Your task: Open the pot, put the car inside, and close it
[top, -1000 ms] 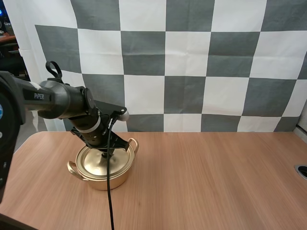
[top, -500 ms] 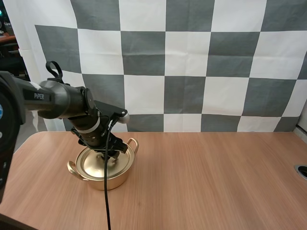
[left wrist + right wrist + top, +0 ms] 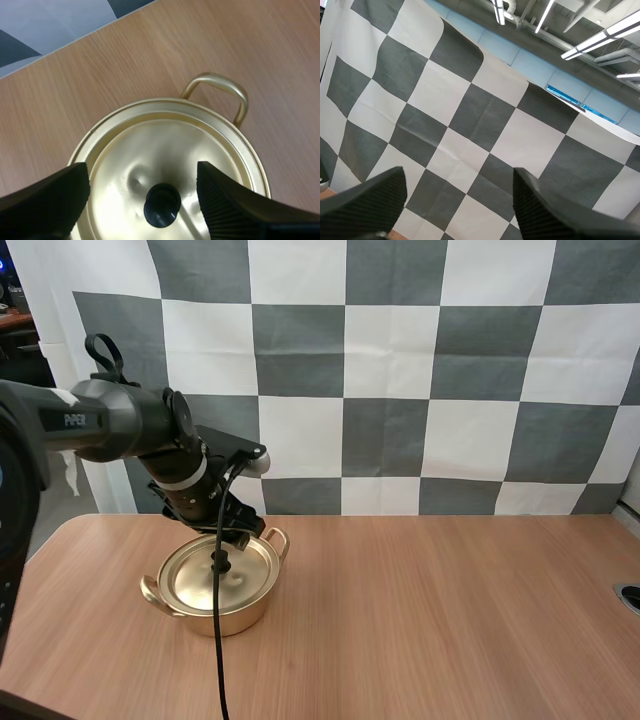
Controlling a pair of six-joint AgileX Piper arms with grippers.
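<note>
Where white lettering spells "PIPER" on the black left arm (image 3: 78,421), that arm reaches over a light brown wooden tabletop (image 3: 450,610). On the tabletop's left part stands a round golden metal pot (image 3: 222,618) with two loop handles, its golden lid (image 3: 195,582) on. The left tool (image 3: 143,200) hangs wide open just above the lid, its fingers either side of the black round knob (image 3: 162,205) and clear of it. The right tool (image 3: 456,210) is open too, holding nothing.
</note>
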